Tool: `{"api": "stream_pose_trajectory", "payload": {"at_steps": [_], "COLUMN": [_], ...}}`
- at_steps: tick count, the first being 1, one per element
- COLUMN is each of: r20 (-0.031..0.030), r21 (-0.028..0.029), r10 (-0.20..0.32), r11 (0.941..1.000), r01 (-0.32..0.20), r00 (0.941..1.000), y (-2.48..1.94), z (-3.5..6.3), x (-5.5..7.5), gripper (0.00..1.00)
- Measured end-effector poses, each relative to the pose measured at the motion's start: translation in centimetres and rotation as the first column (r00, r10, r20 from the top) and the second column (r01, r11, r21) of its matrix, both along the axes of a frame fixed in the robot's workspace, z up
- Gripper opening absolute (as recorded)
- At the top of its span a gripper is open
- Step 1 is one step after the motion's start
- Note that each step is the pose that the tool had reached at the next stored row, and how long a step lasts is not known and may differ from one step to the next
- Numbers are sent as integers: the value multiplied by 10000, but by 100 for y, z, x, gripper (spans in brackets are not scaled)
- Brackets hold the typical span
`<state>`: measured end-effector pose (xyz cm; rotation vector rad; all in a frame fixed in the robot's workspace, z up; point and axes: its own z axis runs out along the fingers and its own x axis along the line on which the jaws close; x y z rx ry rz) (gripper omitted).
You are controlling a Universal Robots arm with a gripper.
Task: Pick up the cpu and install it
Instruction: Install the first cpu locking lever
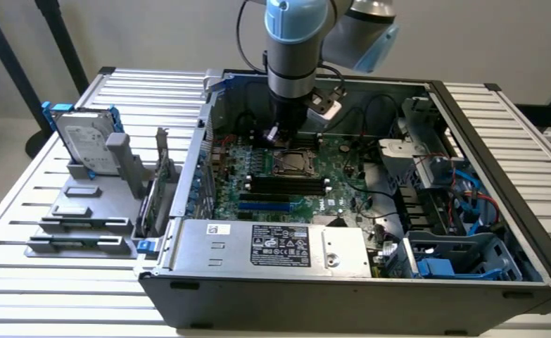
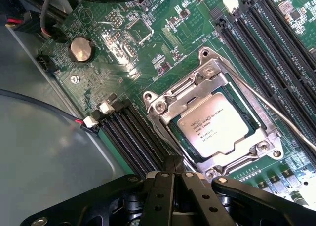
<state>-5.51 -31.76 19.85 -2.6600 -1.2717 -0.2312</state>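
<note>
1. Because the cpu [image 2: 212, 127] lies flat inside its socket frame [image 2: 160, 106] on the motherboard [image 2: 163, 33], silver top up, it looks seated rather than awaiting pickup.
2. The end effector [image 2: 174, 163], fingers [image 2: 160, 189] pressed together and holding nothing, hangs just beside the socket's edge.
3. The computer case [image 1: 350, 289] lies on its side on the worktop [image 1: 13, 232], so the board faces upward for the arm [image 1: 294, 56] reaching straight down.

The computer case [image 1: 350, 306] sits on the worktop [image 1: 59, 296], the motherboard [image 1: 341, 151] flat inside it. The cpu [image 1: 292, 162] lies in the board's socket, the tool [image 1: 277, 135] just beside it. The hard drive [image 1: 83, 141] stands outside the case, at the exterior view's left.
</note>
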Motion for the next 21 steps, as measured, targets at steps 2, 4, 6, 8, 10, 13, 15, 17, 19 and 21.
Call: {"api": "stream_pose_trajectory", "payload": {"at_steps": [2, 4, 6, 8, 10, 13, 15, 17, 19, 21], "r20": [-13, -23, -33, -42, -64, -101, -119, -132, -144, -158], "r21": [0, 0, 0, 1, 1, 1, -1, 0, 4, 8], "r10": [-5, -10, -14, -17, -21, -41, -55, -68, -83, -95], "r11": [10000, 10000, 10000, 10000, 10000, 10000, 10000, 10000, 10000, 10000], "r01": [5, 10, 14, 17, 21, 41, 55, 68, 83, 95], "r00": [10000, 10000, 10000, 10000, 10000, 9999, 9999, 9999, 9999, 9998], "y": [-1, -2, -3, -4, -4, -4, -4, -5, -6, -8], "z": [0, 0, 0, -1, -1, 0, 4, 10, 22, 36], "x": [7, 13, 19, 25, 31, 31, 30, 26, 18, 9], "gripper": [11, 11, 11, 11, 11, 11, 11, 11, 11, 11]}}
